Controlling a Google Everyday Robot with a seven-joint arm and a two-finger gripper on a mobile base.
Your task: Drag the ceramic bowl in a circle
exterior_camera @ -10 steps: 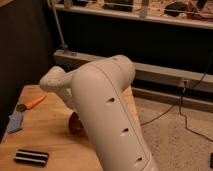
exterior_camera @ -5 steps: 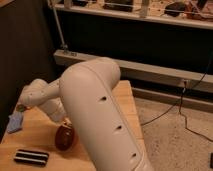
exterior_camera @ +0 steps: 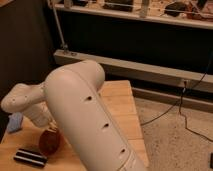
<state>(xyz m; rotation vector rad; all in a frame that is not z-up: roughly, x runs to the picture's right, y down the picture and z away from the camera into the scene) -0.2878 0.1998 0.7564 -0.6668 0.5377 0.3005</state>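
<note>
The ceramic bowl is orange-red and glossy. It sits on the wooden table near the front left, just below the end of my arm. My gripper reaches down onto the bowl's upper rim, and most of it is hidden behind my big white arm. The bowl looks tipped toward the camera, and its right side is covered by the arm.
A flat blue sponge lies at the table's left edge. A black ridged block lies at the front left, close to the bowl. A metal rack stands behind the table. Cables run over the floor on the right.
My arm has swung left and toward the table's front. The bowl has moved with it, left and nearer the front edge. The orange object at the far left is now hidden.
</note>
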